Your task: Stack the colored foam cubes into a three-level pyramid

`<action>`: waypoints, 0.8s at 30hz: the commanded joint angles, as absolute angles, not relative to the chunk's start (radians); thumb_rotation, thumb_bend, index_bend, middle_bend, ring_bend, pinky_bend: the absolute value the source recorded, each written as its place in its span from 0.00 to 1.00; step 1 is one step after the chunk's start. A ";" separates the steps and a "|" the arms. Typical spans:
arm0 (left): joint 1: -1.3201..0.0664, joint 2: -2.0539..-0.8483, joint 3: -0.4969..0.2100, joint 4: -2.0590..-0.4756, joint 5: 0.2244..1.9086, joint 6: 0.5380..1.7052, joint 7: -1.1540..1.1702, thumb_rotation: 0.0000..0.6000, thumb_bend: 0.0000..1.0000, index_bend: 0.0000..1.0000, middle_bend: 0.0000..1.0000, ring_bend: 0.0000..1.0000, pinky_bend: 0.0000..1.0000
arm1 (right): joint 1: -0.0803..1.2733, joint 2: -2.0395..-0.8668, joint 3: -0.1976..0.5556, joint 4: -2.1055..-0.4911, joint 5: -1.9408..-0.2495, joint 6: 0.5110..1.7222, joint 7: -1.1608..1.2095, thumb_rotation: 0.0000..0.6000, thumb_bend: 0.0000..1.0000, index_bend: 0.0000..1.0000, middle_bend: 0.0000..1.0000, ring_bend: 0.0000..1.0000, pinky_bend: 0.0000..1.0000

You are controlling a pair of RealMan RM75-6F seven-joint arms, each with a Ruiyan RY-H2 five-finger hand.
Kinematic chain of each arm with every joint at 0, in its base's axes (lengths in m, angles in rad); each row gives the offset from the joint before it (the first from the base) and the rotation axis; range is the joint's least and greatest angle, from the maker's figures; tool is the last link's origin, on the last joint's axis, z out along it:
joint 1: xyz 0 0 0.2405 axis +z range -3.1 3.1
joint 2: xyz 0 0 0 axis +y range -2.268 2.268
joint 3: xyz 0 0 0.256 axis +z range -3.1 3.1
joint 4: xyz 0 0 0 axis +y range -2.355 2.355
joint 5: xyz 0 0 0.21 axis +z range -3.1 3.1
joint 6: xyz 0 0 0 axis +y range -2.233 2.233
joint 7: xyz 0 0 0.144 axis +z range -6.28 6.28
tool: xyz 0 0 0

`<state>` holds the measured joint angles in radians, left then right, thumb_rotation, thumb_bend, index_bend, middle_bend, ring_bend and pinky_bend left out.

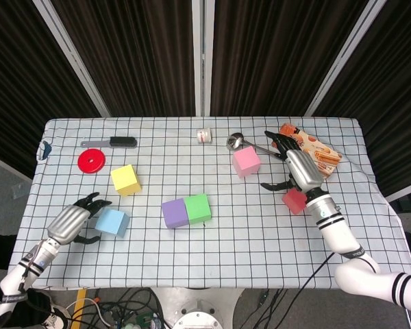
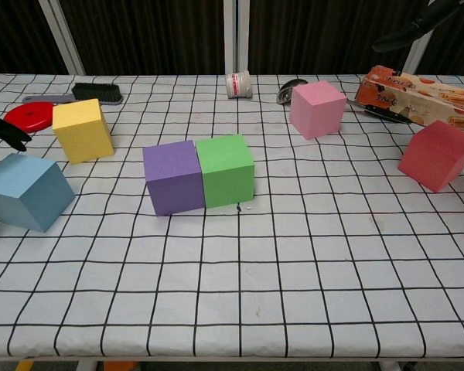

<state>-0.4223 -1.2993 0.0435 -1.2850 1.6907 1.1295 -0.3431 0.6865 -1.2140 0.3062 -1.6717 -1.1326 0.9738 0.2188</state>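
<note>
Table (image 1: pixel 260 233): a wide table under a white cloth printed with a black grid; the cloth lies flat with a few soft wrinkles.
Cracker box (image 1: pixel 308 149): an orange printed cardboard box, long and flat, near the far right edge.
Cubes overall: 6 matte foam cubes with sharp edges and a fine grainy skin; likely very light and slightly squashy, so gentle pressure on 2 opposite flat faces should hold each without denting.
Purple foam cube (image 2: pixel 172 177) and green foam cube (image 2: pixel 226 170): touching side by side at mid-table, a likely start of the bottom level.
Light blue foam cube (image 2: pixel 25 191): near the left edge, turned at an angle.
Yellow foam cube (image 2: pixel 82 130): behind the blue one, apart from it.
Pink foam cube (image 2: pixel 318 109): far right of centre, standing alone.
Red foam cube (image 2: pixel 438 154): at the right, turned at an angle.
Right hand (image 1: pixel 298 168): fingers spread wide, holding nothing, over the red cube.
Left hand (image 1: pixel 74 221): fingers parted, holding nothing, just beside the blue cube.
Red plastic disc (image 1: pixel 91 161): flat and glossy, far left.
</note>
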 commanded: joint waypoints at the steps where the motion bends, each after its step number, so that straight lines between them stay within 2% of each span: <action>1: -0.436 -1.318 0.048 -1.272 1.697 1.130 -0.364 1.00 0.18 0.16 0.22 0.01 0.21 | 0.685 -1.218 0.306 -1.665 -1.133 0.970 0.224 1.00 0.00 0.00 0.07 0.00 0.00; 4: -0.443 -1.338 0.048 -1.258 1.693 1.136 -0.378 1.00 0.20 0.16 0.25 0.01 0.21 | 0.682 -1.220 0.306 -1.656 -1.130 0.969 0.227 1.00 0.01 0.00 0.08 0.00 0.00; 7: -0.442 -1.358 0.037 -1.244 1.673 1.147 -0.383 1.00 0.23 0.19 0.34 0.04 0.21 | 0.678 -1.221 0.308 -1.651 -1.127 0.969 0.235 1.00 0.01 0.00 0.08 0.00 0.00; 10: -0.426 -1.374 0.019 -1.253 1.644 1.182 -0.366 1.00 0.24 0.22 0.47 0.14 0.26 | 0.671 -1.220 0.308 -1.644 -1.130 0.969 0.246 1.00 0.01 0.00 0.08 0.00 0.00; 12: -0.411 -1.374 0.003 -1.294 1.606 1.195 -0.347 1.00 0.23 0.23 0.52 0.20 0.28 | 0.668 -1.219 0.306 -1.638 -1.133 0.966 0.255 1.00 0.01 0.00 0.08 0.00 0.00; 19: -0.391 -1.304 -0.049 -1.577 1.362 1.097 -0.201 1.00 0.23 0.23 0.55 0.23 0.28 | 0.666 -1.231 0.297 -1.614 -1.137 0.956 0.250 1.00 0.02 0.00 0.10 0.00 0.00; 24: -0.396 -1.326 -0.101 -1.679 1.219 1.116 -0.031 1.00 0.23 0.23 0.56 0.23 0.26 | 0.671 -1.226 0.277 -1.613 -1.128 0.920 0.221 1.00 0.03 0.00 0.11 0.00 0.00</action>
<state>-0.3982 -1.3230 -0.0602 -1.6100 1.3065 1.1199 -0.1286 0.6699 -1.2278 0.2817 -1.6131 -1.1307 0.9255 0.2263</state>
